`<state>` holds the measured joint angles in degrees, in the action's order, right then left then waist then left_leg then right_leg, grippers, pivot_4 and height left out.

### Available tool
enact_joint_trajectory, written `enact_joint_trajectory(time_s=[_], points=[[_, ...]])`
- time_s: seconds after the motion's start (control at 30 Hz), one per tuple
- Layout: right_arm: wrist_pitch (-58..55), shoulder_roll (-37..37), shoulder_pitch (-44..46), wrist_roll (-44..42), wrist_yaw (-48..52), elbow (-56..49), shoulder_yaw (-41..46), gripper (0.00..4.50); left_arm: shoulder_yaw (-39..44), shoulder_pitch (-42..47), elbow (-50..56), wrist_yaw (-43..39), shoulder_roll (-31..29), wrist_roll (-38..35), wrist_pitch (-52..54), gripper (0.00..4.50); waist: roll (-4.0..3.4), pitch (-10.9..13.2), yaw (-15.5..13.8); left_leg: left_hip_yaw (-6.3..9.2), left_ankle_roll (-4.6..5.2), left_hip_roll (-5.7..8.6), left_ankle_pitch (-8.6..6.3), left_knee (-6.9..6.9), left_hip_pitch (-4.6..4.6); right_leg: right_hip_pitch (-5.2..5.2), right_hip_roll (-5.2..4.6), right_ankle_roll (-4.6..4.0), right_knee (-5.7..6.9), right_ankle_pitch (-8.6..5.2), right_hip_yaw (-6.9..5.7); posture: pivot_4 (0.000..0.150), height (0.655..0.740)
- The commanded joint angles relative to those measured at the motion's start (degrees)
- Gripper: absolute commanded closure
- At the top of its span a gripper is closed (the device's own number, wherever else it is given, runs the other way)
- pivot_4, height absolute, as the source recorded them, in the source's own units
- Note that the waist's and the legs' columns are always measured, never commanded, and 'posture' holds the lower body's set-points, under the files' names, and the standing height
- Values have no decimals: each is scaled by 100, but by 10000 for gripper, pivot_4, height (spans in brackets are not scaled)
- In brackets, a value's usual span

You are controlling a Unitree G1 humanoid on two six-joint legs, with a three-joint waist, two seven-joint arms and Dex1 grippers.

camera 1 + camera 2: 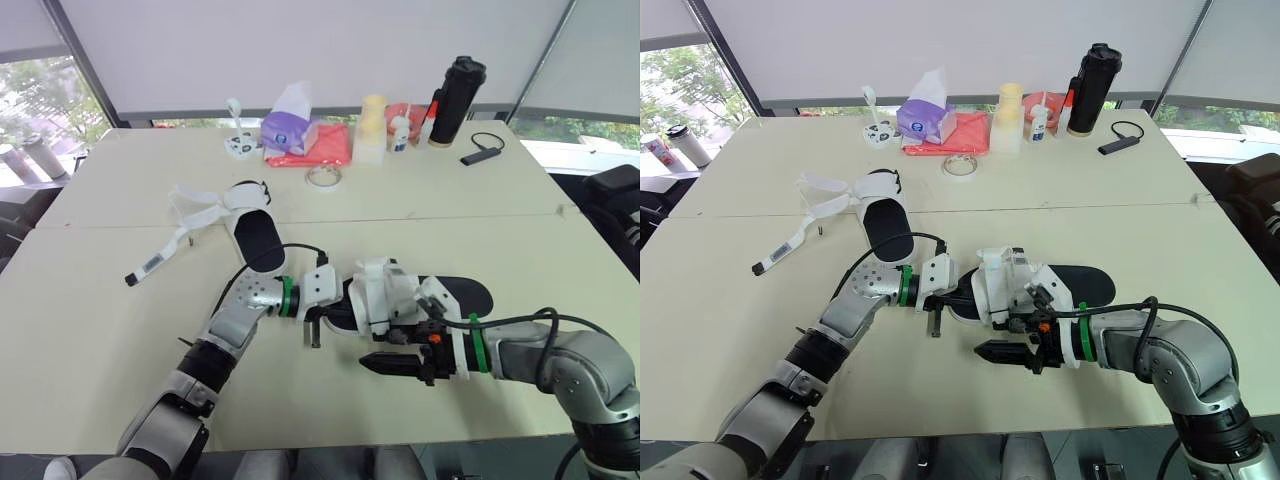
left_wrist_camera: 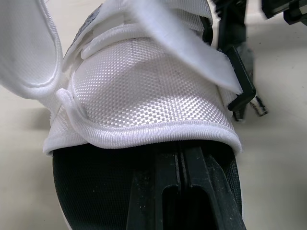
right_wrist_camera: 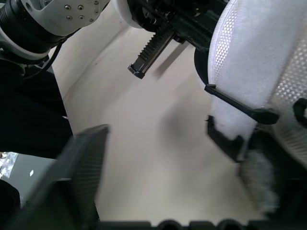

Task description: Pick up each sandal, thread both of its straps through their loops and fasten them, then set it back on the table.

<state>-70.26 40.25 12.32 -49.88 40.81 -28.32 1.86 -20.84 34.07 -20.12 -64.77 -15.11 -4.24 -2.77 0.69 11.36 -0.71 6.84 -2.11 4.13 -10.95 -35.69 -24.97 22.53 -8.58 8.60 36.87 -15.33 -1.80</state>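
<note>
Left gripper [image 2: 181,163]: jaws pressed together, a hairline between them, tips slid in under the white mesh upper and lying on the black footbed at the front end of the near sandal [image 1: 385,285]. Right gripper [image 1: 1025,335]: jaws spread wide with bare table between them, one finger against the sandal's strap side, nothing pinched. Near sandal: centre of the head view between the two grippers, black sole running toward the right of the frame; whether the heel rests on the table [image 1: 100,300] or hangs just above it cannot be told. Its straps: one white flap [image 2: 29,48] curls loose, another runs across the upper and through the black loop [image 2: 242,86] at the side — judged threaded but not yet fastened. Second sandal [image 1: 255,235]: left of centre, flat on the table, well apart from both grippers, its white straps [image 1: 200,210] splayed open toward the left edge. Progress, as a judgement: early — first sandal in work with both straps to fasten, second untouched, neither set back finished.
</note>
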Motion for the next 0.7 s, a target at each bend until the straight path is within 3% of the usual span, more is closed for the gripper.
enact_joint_trajectory(time_s=[0.03,0.17,0.57,0.7], points=[[39,-68,104,-182,1,-84,59,24293,-73,-60,78,-50,-16,38,27,45000,0,0,-1,0,0,0,0,0,0,0,0,0,0,0,0,1500,7400],[20,-96,135,-202,-42,-29,49,44809,-74,-61,80,-52,-14,42,26,45000,0,0,-2,0,0,0,0,2,0,0,0,0,0,0,0,1500,7400],[51,348,-331,-79,138,-331,-218,44809,-61,-65,89,-13,16,29,47,45000,-1,0,-3,1,0,0,0,2,0,0,0,0,-1,0,0,1500,7400],[566,1133,-975,456,615,-682,-804,44809,-63,-67,102,-1,33,20,71,45000,-2,-1,-13,0,0,0,0,1,0,-1,-1,1,-1,-1,0,1500,7400]])
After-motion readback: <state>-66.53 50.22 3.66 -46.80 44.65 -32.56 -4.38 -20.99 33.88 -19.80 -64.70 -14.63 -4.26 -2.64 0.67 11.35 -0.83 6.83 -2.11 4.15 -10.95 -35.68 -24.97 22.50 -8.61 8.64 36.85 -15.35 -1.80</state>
